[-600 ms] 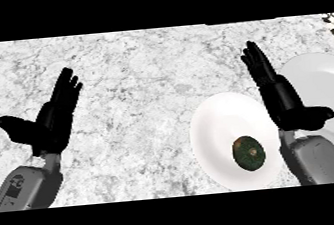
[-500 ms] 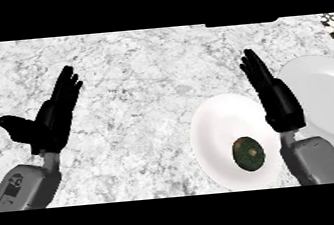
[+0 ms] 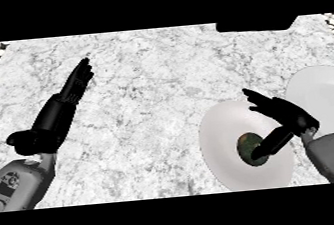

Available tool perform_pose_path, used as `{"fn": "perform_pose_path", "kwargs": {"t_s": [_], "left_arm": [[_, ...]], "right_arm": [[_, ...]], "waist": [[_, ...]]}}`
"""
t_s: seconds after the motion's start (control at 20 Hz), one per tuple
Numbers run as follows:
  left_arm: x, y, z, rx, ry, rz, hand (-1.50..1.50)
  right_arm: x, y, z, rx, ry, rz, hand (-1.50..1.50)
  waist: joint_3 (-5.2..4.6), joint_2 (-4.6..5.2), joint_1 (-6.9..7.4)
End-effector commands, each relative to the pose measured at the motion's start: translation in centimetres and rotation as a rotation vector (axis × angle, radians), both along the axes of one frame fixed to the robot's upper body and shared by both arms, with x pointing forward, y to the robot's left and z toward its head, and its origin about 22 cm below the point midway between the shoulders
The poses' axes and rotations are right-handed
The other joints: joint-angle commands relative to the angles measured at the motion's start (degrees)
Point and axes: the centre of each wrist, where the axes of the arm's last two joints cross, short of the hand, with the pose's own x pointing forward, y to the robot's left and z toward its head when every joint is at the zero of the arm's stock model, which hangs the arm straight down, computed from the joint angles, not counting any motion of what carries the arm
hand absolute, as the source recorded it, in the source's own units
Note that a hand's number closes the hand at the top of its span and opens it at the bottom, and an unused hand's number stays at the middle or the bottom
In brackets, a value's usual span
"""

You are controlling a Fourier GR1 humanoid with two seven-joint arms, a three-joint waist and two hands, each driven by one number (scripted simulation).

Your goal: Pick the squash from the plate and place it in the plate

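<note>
Dark green rounded squash (image 3: pixel 249 147): being kept on the nearer white round plate (image 3: pixel 227 129). Right black hand (image 3: pixel 285 116): being held over it, fingers spread, thumb touching squash. Left black hand (image 3: pixel 55 114): being rested open, well apart. Farther white plate (image 3: pixel 328 95): being kept just right.

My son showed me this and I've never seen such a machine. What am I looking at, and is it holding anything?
You are looking steeply down from the robot's head at a marble counter. Two grey forearms with black hands come in from below. The left hand rests open, fingers up, holding nothing. The right hand reaches over the nearer white plate, its thumb touching a dark green squash lying there, but not yet closed round it. A second white plate sits further right, partly behind that arm.
</note>
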Motion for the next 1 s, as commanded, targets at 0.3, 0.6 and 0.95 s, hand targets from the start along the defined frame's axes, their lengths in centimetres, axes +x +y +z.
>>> {"fn": "perform_pose_path", "kwargs": {"t_s": [0.3, 0.6, 0.95], "left_arm": [[-1.6, 2.1, 0.7, 0.043, -0.003, -0.025, 0.0], [-1.5, 2.5, 0.6, 0.054, -0.021, -0.023, 0.0], [-2.9, 1.7, 1.1, 0.056, -0.001, -0.032, 0.0]], "right_arm": [[6.4, 4.3, 7.0, -0.453, 0.123, 0.261, -1.5], [8.1, 6.2, 7.3, -0.462, 0.368, 0.272, -1.5], [10.5, 5.6, 8.4, -0.457, 0.575, 0.367, -1.5]], "waist": [[0.32, -0.52, -2.39], [0.31, -0.57, -3.16], [0.35, -0.57, -2.28]]}}
